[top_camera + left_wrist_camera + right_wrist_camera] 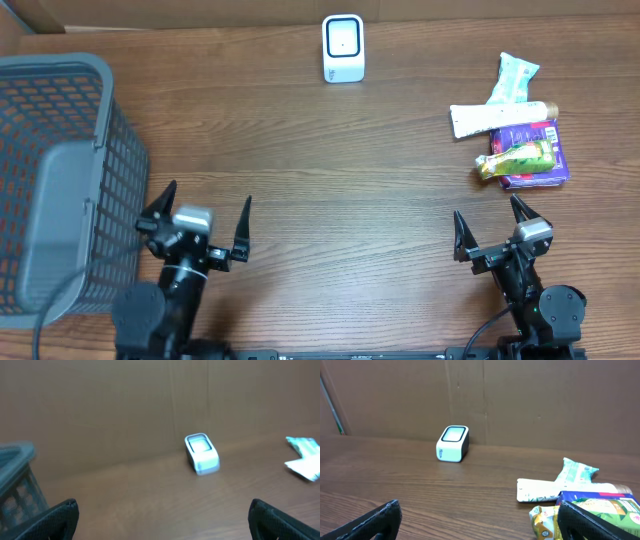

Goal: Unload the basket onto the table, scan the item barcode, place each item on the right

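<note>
You are seeing both tools released. Your left gripper is hanging with its black fingers spread wide over the brown wood-grain table, gripping nothing. Your right gripper is gaping the same way, also empty.

The goods to scan are lying in a small heap at the table's far right, just ahead of your right gripper. A white tube is touching a green-and-white packet, and a yellow-green wrapper is sitting on a flat purple packet.

The white box-shaped barcode scanner is standing at the far edge near the middle, well apart from the heap. A grey plastic mesh basket is sitting just beside your left gripper.
</note>
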### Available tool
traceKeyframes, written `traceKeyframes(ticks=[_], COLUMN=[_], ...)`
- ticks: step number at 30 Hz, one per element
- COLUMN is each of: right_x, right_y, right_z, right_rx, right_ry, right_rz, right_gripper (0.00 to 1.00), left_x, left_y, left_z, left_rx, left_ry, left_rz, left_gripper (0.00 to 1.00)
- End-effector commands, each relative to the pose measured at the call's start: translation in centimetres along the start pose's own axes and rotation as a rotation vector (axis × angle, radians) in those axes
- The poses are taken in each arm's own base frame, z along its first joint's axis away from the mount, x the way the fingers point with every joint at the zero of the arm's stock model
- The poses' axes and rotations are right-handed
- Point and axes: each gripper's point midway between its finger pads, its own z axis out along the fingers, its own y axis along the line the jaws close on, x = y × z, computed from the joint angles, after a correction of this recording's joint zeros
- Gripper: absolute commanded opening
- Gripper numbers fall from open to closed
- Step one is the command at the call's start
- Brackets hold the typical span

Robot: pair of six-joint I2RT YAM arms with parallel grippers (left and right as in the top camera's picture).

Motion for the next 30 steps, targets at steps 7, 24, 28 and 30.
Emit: traceKeyframes(ticks=[7, 24, 28, 30], right_x=[0.2, 0.2, 0.2, 0.2], right_y=[0.2, 0.2, 0.2, 0.2], right_z=[0.0, 0.0, 0.0, 0.0], right_rx=[-0.009, -0.009, -0.009, -0.010], right_ry=[-0.005, -0.005, -0.005, -0.005], right_rz=[-0.002, -0.002, -0.002, -0.002], right_gripper=[1.00, 1.00, 1.00, 1.00], left_x=[5.0, 13.4, 13.4, 13.4], left_y=[-0.6, -0.6, -0.6, -0.6], left_z=[0.9, 1.6, 1.6, 1.6], left_rx=[-0.050, -0.036, -0.036, -0.036], left_ry=[-0.202, 0.018, 0.018, 0.017], left_rz=[0.272, 0.154, 0.154, 0.154], left_gripper=[1.00, 0.99, 0.99, 0.99])
